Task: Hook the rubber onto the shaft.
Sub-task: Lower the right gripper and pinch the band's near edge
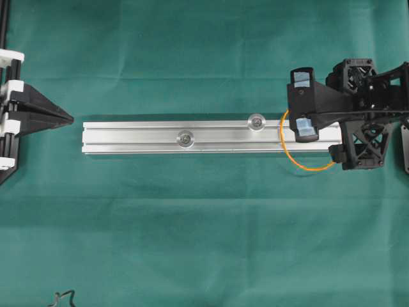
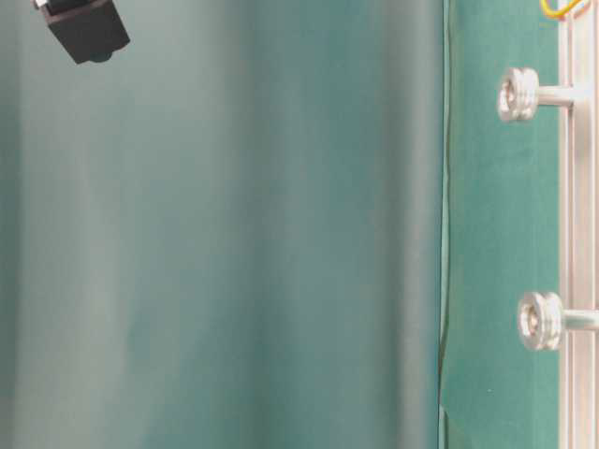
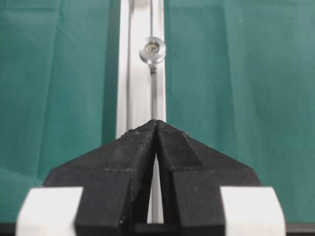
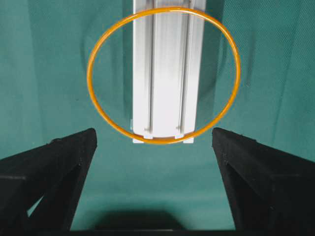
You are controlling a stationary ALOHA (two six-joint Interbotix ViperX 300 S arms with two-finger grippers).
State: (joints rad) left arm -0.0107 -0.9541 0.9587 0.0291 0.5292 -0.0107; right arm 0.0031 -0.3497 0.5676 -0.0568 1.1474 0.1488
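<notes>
Rubber [image 4: 93,93] lies draped across the end of the aluminium rail [image 1: 140,137], part of the loop on the metal and the rest sagging onto the green cloth [image 1: 204,243], which leaves cord I can get under. So I hold my right gripper [image 4: 155,140] above that end, spread wide and empty, straddling the loop; both shafts [image 1: 256,121] stand bare further along, while my left gripper [image 3: 156,129] waits clenched on nothing beyond the far end

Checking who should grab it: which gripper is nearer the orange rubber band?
Right. The right gripper hangs open over the rubber band; the left gripper sits shut beyond the rail's far end.
</notes>
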